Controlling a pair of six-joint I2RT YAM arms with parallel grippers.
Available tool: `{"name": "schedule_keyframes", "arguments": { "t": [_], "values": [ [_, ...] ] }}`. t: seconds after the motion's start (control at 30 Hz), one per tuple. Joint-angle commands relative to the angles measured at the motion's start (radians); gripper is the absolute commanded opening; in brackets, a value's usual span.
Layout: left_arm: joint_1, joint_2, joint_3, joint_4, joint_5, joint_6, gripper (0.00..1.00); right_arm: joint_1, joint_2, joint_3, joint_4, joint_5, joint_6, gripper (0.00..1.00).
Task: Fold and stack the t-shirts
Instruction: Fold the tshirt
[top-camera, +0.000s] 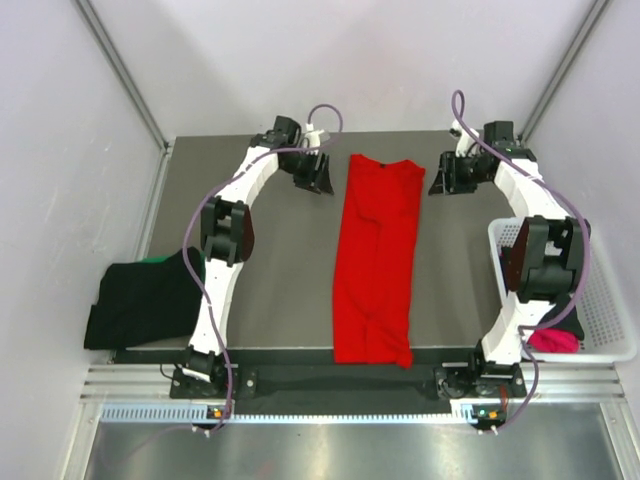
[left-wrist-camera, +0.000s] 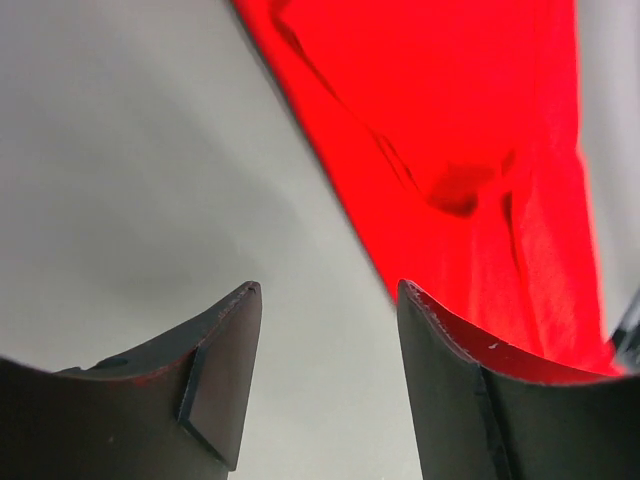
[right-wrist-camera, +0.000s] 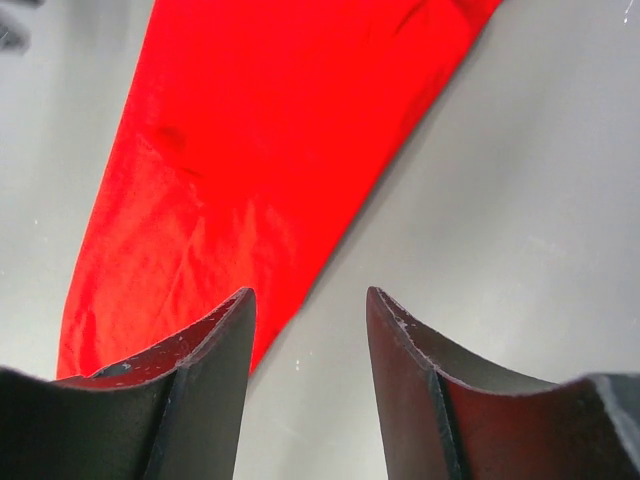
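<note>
Under black shirt (top-camera: 135, 305) — green shirt (top-camera: 154, 260), half-hidden

This looks like a robot laboratory or a test cell, not a home. A plain grey bench (top-camera: 290, 280) is closed in by bare white panels (top-camera: 60, 150) held in metal frame bars (top-camera: 125, 75). A left arm (top-camera: 225, 240) and a right arm (top-camera: 530, 250) are bolted to a black rail (top-camera: 330, 380) at its near edge, with purple cables (top-camera: 188, 245) hanging loose along them. The household things here are a red t-shirt (top-camera: 375, 260) flat on the bench, a black t-shirt (top-camera: 135, 300) at the left and a white plastic basket (top-camera: 605, 310) at the right.
</note>
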Motion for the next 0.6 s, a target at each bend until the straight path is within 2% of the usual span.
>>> {"name": "schedule_keyframes", "arguments": {
  "t": [0.0, 0.13, 0.23, 0.43, 0.5, 0.57],
  "values": [
    [-0.014, 0.021, 0.006, 0.267, 0.181, -0.171, 0.61, 0.004, -0.076, -0.026, 0.031, -0.005, -0.039, 0.49],
    [-0.004, 0.067, -0.075, 0.502, 0.229, -0.335, 0.63, 0.004, -0.115, -0.086, 0.054, 0.018, -0.054, 0.50],
    [-0.007, 0.134, -0.053, 0.623, 0.223, -0.427, 0.64, 0.004, -0.139, -0.130, 0.073, 0.048, -0.073, 0.51],
    [-0.030, 0.243, 0.021, 0.615, 0.154, -0.412, 0.63, 0.004, -0.167, -0.170, 0.088, 0.056, -0.081, 0.52],
    [-0.036, 0.264, 0.034, 0.607, 0.129, -0.403, 0.59, 0.004, -0.173, -0.172, 0.090, 0.056, -0.082, 0.52],
    [-0.042, 0.287, 0.041, 0.609, 0.105, -0.397, 0.47, 0.004, -0.174, -0.173, 0.090, 0.057, -0.081, 0.53]
  ]
}}
